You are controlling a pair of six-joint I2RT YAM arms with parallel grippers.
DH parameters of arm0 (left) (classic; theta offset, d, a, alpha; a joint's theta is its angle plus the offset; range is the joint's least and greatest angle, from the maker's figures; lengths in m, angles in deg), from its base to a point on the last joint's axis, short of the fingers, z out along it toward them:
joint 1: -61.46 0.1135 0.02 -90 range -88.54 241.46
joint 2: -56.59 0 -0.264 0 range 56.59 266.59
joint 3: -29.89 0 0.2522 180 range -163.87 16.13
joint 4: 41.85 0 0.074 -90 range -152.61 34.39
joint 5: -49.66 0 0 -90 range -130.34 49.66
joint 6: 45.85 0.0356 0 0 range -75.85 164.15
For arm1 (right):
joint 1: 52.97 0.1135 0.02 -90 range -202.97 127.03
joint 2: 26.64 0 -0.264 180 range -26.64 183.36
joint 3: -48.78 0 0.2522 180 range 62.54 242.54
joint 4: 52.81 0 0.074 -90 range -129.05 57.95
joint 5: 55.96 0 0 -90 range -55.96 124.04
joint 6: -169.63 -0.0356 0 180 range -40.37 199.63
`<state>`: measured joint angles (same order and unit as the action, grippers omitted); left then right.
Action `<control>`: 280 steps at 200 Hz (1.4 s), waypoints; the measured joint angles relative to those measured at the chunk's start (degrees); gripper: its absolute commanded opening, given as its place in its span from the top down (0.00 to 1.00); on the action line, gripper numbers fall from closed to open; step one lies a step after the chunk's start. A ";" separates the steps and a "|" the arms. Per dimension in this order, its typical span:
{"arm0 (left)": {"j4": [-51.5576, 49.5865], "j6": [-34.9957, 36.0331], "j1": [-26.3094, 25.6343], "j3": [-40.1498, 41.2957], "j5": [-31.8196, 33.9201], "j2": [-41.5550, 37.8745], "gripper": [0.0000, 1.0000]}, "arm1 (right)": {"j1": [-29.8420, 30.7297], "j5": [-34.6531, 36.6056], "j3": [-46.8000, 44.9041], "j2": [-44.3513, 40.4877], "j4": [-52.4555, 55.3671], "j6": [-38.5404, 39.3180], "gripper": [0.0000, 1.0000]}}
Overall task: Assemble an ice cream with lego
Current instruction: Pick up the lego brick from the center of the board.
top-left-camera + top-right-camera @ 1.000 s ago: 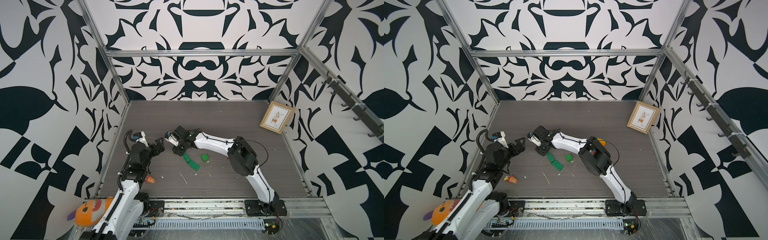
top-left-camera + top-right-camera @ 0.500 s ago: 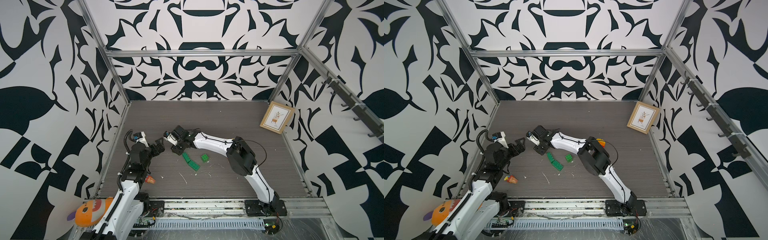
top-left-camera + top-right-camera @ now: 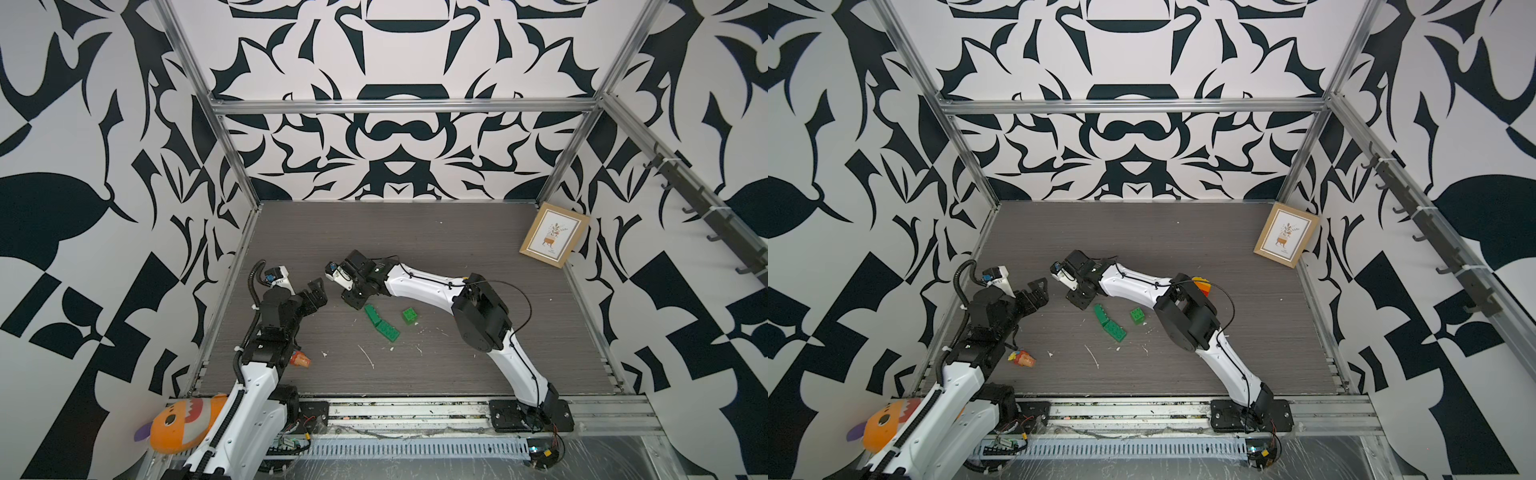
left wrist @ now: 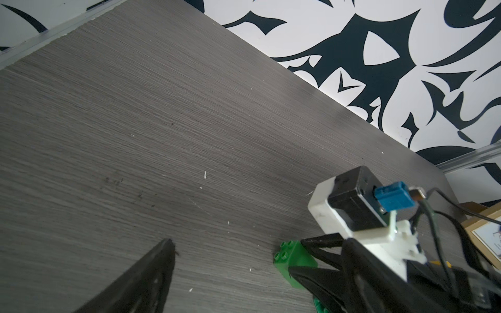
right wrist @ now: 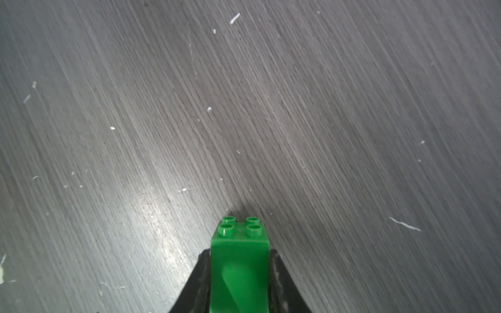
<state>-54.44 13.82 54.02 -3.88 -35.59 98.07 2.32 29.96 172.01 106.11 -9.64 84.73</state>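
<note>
Robotics lab test cell, enclosed. Evidence: alu. extrusion frame (image 3: 399,106), b/w patterned wall panels (image 3: 83,124), grey wood-grain tabletop (image 3: 415,232), L arm (image 3: 257,378) & R arm (image 3: 419,284) bolted to front rail (image 3: 415,409), slotted cable duct (image 3: 415,449).

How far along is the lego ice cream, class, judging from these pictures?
Done: nothing looks built; long green studded plastic bricks and a small square green brick lie loose on the grey table. In hand: the right gripper is shut on a green four-stud plastic brick; the left gripper is open and empty. Left: all the stacking.
</note>
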 measured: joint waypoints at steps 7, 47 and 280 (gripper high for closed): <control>-0.07 0.09 0.00 0.00 -0.02 0.07 0.01 | 0.00 0.00 0.02 0.00 0.22 0.11 0.51; -0.11 0.13 -0.02 0.00 -0.04 0.31 0.01 | 0.00 0.04 0.04 0.00 0.48 0.31 0.50; 12.94 1.86 -0.72 0.68 -18.08 6.32 0.01 | -1.77 18.21 -67.78 -54.58 -46.01 -7.61 0.88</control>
<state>-41.50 15.68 53.30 -3.20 -53.67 104.38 0.55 48.17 104.23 51.53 -55.65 77.12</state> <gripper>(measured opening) 0.992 0.343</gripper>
